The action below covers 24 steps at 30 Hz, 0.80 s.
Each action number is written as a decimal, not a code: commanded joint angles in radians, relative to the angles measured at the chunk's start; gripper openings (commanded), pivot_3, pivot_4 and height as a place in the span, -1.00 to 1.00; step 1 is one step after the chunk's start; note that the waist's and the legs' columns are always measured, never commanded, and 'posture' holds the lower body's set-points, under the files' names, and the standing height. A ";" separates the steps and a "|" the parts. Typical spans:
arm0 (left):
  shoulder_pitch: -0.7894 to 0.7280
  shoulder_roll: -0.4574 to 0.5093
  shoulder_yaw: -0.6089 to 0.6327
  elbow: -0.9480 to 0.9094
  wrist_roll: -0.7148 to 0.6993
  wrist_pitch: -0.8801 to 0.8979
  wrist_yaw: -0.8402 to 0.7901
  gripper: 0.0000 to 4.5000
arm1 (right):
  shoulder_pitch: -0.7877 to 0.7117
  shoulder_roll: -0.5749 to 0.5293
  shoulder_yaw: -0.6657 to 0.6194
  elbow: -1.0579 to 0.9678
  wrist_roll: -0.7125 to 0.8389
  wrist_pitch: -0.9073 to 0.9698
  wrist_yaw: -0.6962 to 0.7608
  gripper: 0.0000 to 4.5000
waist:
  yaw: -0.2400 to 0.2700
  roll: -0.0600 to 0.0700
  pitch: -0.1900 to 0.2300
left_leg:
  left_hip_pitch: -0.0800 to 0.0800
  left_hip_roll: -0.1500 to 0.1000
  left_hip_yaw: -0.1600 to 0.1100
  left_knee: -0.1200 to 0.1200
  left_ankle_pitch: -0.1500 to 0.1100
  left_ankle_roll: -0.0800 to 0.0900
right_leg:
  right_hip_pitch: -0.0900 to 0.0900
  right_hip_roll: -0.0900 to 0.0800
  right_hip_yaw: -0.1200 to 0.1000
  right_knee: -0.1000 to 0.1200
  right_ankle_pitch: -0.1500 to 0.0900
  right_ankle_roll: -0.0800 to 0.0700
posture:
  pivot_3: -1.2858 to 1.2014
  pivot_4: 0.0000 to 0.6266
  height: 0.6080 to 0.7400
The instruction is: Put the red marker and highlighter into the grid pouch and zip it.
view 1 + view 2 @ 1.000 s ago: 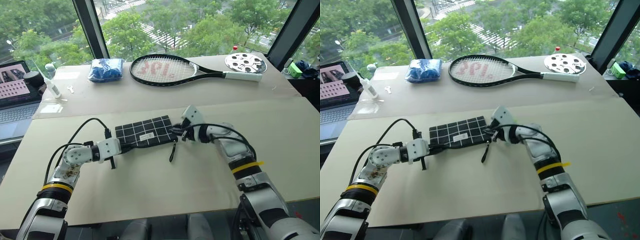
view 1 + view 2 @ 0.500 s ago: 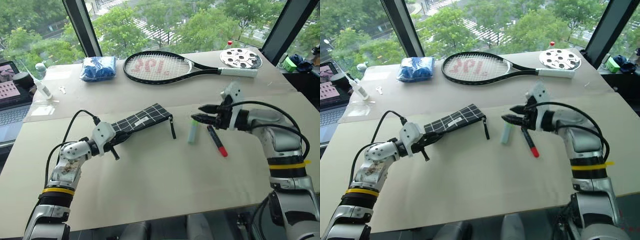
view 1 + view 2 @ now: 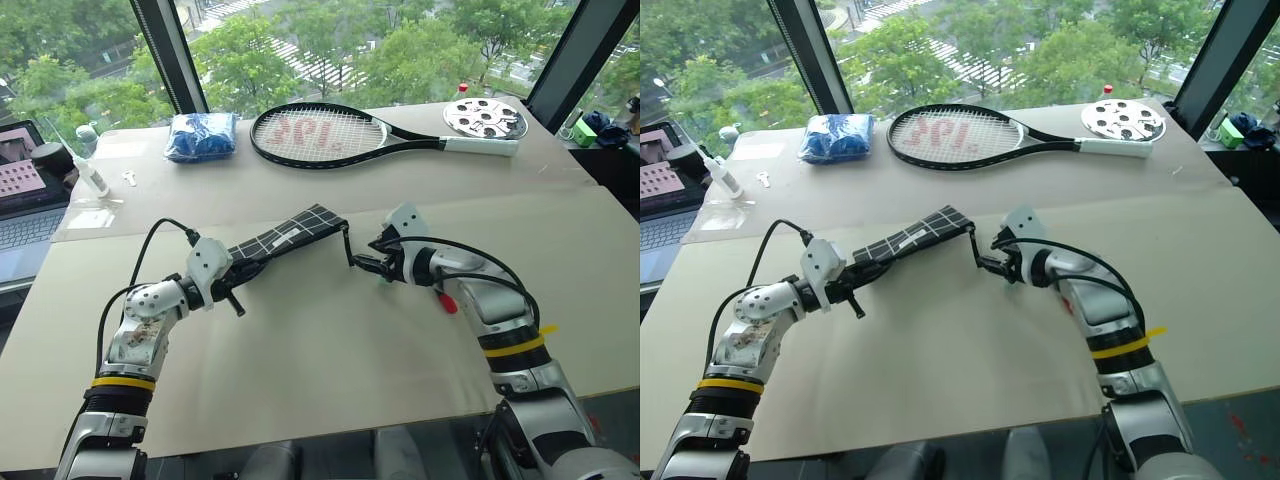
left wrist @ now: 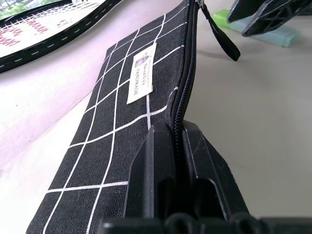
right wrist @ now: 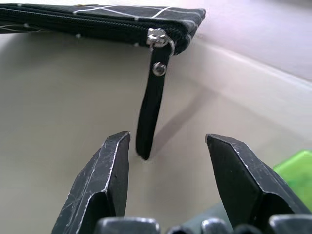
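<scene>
Right wrist view: zipper pull (image 5: 151, 112) dangles between the wide-spread right tool (image 5: 165, 146), untouched.

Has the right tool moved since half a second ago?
Yes. The right tool has swung toward the robot's left, from beyond the highlighter to just below the grid pouch corner, by the zipper pull.

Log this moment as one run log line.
left gripper: shut on grid pouch | right gripper: open at zipper pull | highlighter, red marker: on table
</scene>
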<state>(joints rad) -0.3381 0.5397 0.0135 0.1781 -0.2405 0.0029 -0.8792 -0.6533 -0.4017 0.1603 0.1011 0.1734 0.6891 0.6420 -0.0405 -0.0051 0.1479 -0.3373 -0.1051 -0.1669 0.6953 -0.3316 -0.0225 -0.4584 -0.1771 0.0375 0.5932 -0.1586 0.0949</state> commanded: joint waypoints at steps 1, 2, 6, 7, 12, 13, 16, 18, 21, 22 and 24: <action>0.011 -0.008 0.015 -0.054 -0.026 0.010 0.002 -1.00 | -0.024 0.017 -0.002 0.013 -0.002 -0.028 0.004 0.23 | -0.001 0.000 0.000 | 0.000 0.000 0.000 0.000 0.000 0.000 | 0.000 0.000 0.000 0.000 0.000 0.000 | 0.03 -0.52 1.00; 0.013 -0.010 0.015 -0.058 -0.027 0.013 0.003 -1.00 | -0.027 0.022 0.001 0.018 -0.003 -0.030 0.006 0.23 | -0.001 0.000 0.000 | 0.000 0.000 0.000 0.000 0.000 0.000 | 0.000 0.000 0.000 0.000 0.000 0.000 | 0.03 -0.52 1.00; 0.024 -0.016 0.013 -0.071 -0.026 0.020 0.008 -1.00 | -0.043 0.059 0.010 0.046 -0.006 -0.036 0.002 0.23 | -0.005 0.000 0.000 | 0.000 0.000 0.000 0.000 0.000 0.000 | 0.000 0.000 0.000 0.000 0.000 0.000 | 0.03 -0.52 1.00; 0.028 -0.018 0.012 -0.077 -0.027 0.023 0.006 -1.00 | -0.052 0.072 0.015 0.065 -0.013 -0.046 -0.003 0.23 | -0.005 0.000 0.000 | 0.000 0.000 0.000 0.000 0.000 0.000 | 0.000 0.000 0.000 0.000 0.000 0.000 | 0.03 -0.52 1.00; 0.039 -0.022 0.013 -0.093 -0.030 0.031 0.008 -1.00 | -0.094 0.112 0.013 0.145 -0.030 -0.083 -0.025 0.23 | -0.005 0.000 0.000 | 0.000 0.000 0.000 0.000 0.000 0.000 | 0.000 0.000 0.000 0.000 0.000 0.000 | 0.03 -0.52 1.00; 0.041 -0.022 0.013 -0.096 -0.030 0.032 0.008 -1.00 | -0.098 0.116 0.012 0.154 -0.033 -0.089 -0.027 0.12 | -0.005 0.000 0.000 | 0.000 0.000 0.000 0.000 0.000 0.000 | 0.000 0.000 0.000 0.000 0.000 0.000 | 0.03 -0.52 1.00; 0.048 -0.027 0.012 -0.103 -0.033 0.035 0.011 -1.00 | -0.110 0.125 0.010 0.182 -0.044 -0.126 -0.028 -0.26 | -0.005 0.000 0.000 | 0.000 0.000 0.000 0.000 0.000 0.000 | 0.000 0.000 0.000 0.000 0.000 0.000 | 0.03 -0.52 1.00; 0.049 -0.028 0.012 -0.105 -0.033 0.037 0.012 -1.00 | -0.111 0.125 0.014 0.180 -0.042 -0.131 -0.019 -0.58 | -0.005 0.000 0.000 | 0.000 0.000 0.000 0.000 0.000 0.000 | 0.000 0.000 0.000 0.000 0.000 0.000 | 0.03 -0.52 1.00; 0.048 -0.030 0.014 -0.109 -0.034 0.041 0.016 -1.00 | -0.104 0.129 0.024 0.153 -0.037 -0.124 -0.003 -0.98 | -0.005 0.000 0.000 | 0.000 0.000 0.000 0.000 0.000 0.000 | 0.000 0.000 0.000 0.000 0.000 0.000 | 0.03 -0.52 1.00; 0.048 -0.031 0.015 -0.109 -0.035 0.042 0.017 -1.00 | -0.103 0.131 0.027 0.147 -0.038 -0.122 0.000 -0.98 | -0.005 0.000 0.000 | 0.000 0.000 0.000 0.000 0.000 0.000 | 0.000 0.000 0.000 0.000 0.000 0.000 | 0.03 -0.52 1.00; 0.047 -0.032 0.016 -0.109 -0.035 0.043 0.019 -1.00 | -0.100 0.137 0.036 0.138 -0.040 -0.115 0.002 -0.98 | -0.006 0.000 0.000 | 0.000 0.000 0.000 0.000 0.000 0.000 | 0.000 0.000 0.000 0.000 0.000 0.000 | 0.03 -0.52 1.00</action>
<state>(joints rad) -0.2909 0.5081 0.0134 0.1033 -0.2599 0.0477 -0.8657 -0.7384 -0.2789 0.1886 0.2897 0.1313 0.5865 0.6363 -0.0467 -0.0050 0.1479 -0.3370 -0.1049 -0.1667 0.6953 -0.3316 -0.0225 -0.4586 -0.1771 0.0376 0.5935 -0.1584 0.0947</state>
